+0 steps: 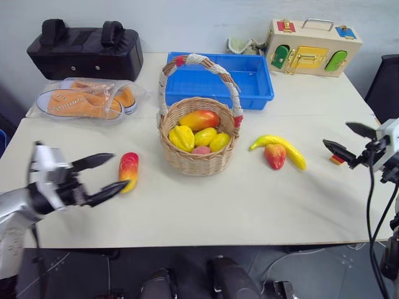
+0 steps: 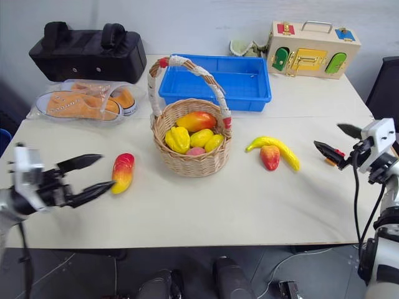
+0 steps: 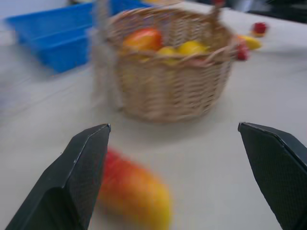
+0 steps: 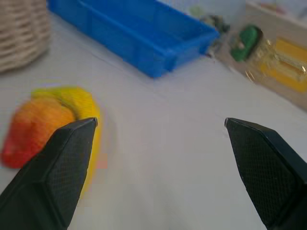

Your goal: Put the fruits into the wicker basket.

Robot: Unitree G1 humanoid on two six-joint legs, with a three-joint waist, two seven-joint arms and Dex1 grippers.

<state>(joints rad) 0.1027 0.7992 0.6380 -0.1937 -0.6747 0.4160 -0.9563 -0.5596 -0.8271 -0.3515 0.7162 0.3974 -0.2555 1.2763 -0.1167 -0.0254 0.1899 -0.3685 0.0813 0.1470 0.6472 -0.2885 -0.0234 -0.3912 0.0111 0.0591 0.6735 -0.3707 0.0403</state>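
Three plastic fruits outside the tan wicker basket (image 1: 198, 156): red-yellow mango (image 1: 128, 170), yellow banana (image 1: 283, 148), red-orange pear (image 1: 275, 156); both tools wide open, empty.

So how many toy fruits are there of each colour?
yellow fruits: 4
red-and-yellow fruits: 3
pinkish fruit: 1
Total: 8
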